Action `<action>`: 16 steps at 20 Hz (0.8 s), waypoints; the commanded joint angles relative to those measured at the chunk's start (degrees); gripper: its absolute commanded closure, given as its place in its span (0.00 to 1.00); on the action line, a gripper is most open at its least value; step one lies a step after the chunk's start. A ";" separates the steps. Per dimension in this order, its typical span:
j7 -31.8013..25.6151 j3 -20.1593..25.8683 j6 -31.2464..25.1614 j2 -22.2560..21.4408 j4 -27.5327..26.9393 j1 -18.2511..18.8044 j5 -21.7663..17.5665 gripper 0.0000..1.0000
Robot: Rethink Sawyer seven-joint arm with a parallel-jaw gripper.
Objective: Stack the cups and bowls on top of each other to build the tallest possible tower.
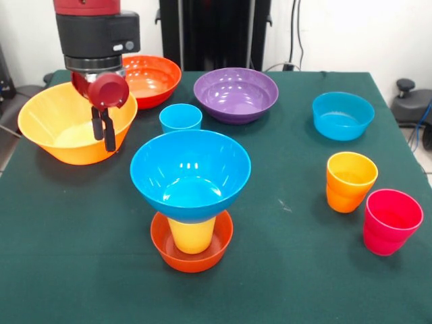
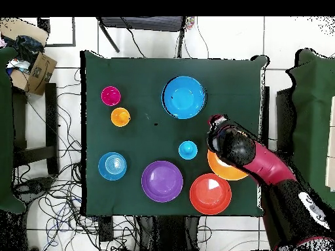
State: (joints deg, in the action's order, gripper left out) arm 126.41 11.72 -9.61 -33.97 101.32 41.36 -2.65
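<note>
From the front, the tower stood near the tabletop's front edge: one small red-orange bowl, one yellow cup, one large blue bowl. Four loose bowls and three loose cups surrounded it. The tool hung nearly closed, empty, before the light orange bowl.

Overhead, five bowls showed, and three cups.

Large blue bowl sits upright on yellow cup inside small red-orange bowl

White wall stood behind the green table; pale tiled floor around it carried tangled cables, cardboard box beside.
</note>
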 commanded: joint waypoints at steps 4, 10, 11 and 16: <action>2.76 0.92 5.06 5.46 1.64 -2.49 -4.91 0.00; 3.23 0.09 5.18 5.41 1.50 -3.31 -4.91 0.00; 3.14 -0.01 4.95 5.38 1.35 -3.35 -4.91 0.00; 2.57 -0.83 3.13 4.15 1.12 -4.00 -4.77 0.00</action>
State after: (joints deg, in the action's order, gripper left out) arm 126.41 10.77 -6.41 -31.19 101.52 40.25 -4.22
